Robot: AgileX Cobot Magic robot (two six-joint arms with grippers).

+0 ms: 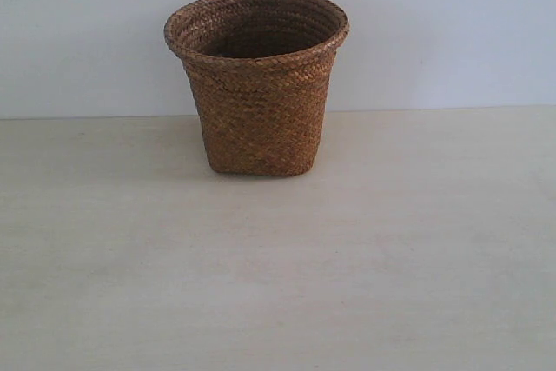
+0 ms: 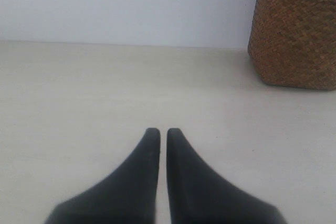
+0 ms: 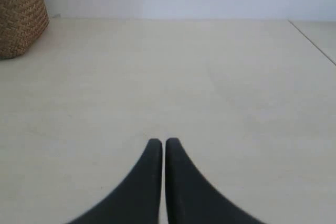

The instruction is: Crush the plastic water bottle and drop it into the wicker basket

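Note:
The brown wicker basket point(image 1: 258, 82) stands upright at the back of the pale table, near the wall. Its woven side also shows in the left wrist view as the wicker basket point(image 2: 295, 32) and in the right wrist view as the wicker basket point(image 3: 20, 11). The plastic water bottle is out of view in every frame. My left gripper point(image 2: 163, 130) is shut with nothing between its black fingers, well above bare table. My right gripper point(image 3: 160, 141) is likewise shut and holds nothing. Neither gripper shows in the exterior view.
A pale wooden table point(image 1: 278, 267) runs up to a white wall point(image 1: 434, 23). In the right wrist view a seam or table edge point(image 3: 312, 40) runs diagonally on the far side from the basket.

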